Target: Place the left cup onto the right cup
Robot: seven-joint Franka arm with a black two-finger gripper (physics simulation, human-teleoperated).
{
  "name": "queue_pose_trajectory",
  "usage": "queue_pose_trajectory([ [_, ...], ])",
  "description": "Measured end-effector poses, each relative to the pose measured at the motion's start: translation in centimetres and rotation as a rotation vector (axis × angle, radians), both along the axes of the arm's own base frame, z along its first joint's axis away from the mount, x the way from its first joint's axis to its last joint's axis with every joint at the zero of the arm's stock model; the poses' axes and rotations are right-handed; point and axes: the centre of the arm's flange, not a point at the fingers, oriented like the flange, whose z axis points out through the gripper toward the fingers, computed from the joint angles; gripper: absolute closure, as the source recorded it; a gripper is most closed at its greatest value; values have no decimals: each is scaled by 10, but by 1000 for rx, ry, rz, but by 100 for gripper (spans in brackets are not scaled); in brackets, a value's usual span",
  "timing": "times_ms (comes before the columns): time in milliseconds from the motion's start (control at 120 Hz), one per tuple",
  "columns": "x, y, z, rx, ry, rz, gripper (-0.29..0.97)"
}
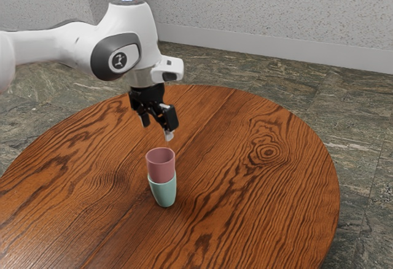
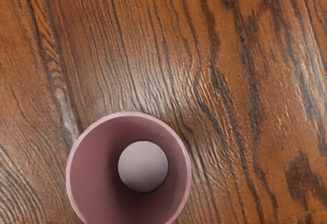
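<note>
A pink cup stands upright, nested in the mouth of a pale green cup, near the middle of the round wooden table. My gripper hangs a short way above the stacked pair, slightly toward the far side, open with nothing between its fingers. In the wrist view I look straight down into the pink cup; its pale round bottom shows inside the rim. The green cup is hidden beneath it there.
The table has bare wood grain all around the cups. Its curved edge falls off at the exterior view's right. A stone-patterned floor and a speckled wall lie beyond.
</note>
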Motion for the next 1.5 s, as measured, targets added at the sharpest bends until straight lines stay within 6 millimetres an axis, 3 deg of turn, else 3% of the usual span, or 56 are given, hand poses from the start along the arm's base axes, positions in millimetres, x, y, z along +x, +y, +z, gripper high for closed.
queue_pose_trajectory([
  [400, 20, 23, 50, -7, -19, 46, 0],
  [692, 39, 81, 84, 12, -52, 138, 0],
  [933, 42, 63, 100, 5, -72, 92, 0],
  [1500, 38, 67, 106, 4, -54, 71, 0],
])
